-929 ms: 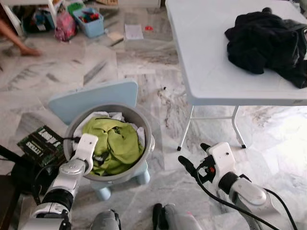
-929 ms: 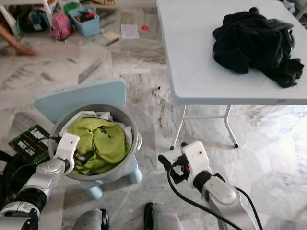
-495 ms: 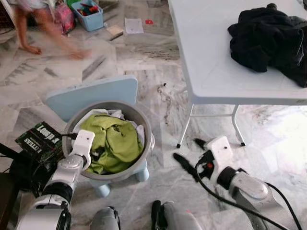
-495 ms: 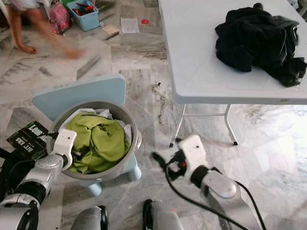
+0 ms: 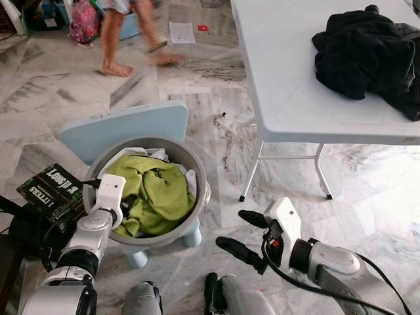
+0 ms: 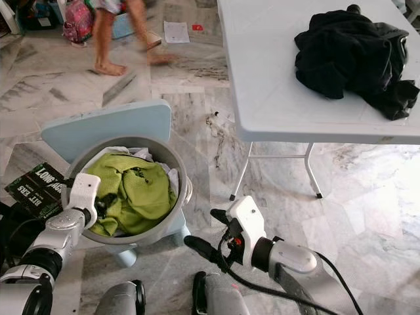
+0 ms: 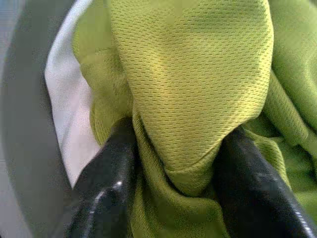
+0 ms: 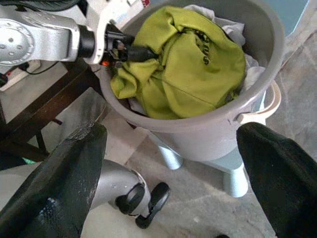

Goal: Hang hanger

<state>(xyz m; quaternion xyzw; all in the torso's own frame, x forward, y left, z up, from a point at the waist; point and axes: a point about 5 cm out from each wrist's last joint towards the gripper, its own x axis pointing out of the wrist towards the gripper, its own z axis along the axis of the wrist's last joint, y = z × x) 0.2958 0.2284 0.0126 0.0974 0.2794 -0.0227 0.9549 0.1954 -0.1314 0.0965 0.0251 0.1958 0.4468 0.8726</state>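
Hanger is nowhere to be made out with certainty; what the left gripper [image 7: 173, 163] actually has is a fold of the lime-green mesh garment [image 5: 157, 193], pinched between its two black fingers [image 7: 106, 183] inside the grey bucket [image 5: 197, 172] at lower left of the head views. A small dark shape sits on the cloth near the bucket's middle, too small to tell whether it belongs to a hanger. The bucket rests on a pale blue child's chair [image 5: 121, 131]. The right gripper [image 5: 244, 233] hovers high over the marble floor at lower centre, fingers spread wide and holding nothing, aimed toward the bucket just beside it. So the left arm is the nearer one, already in the laundry, and any lift would have to go upward out of the bucket. A white folding table [image 5: 282, 85] at upper right carries a black garment [image 5: 367, 56]; a person's bare legs [image 5: 118, 39] pass at upper left.
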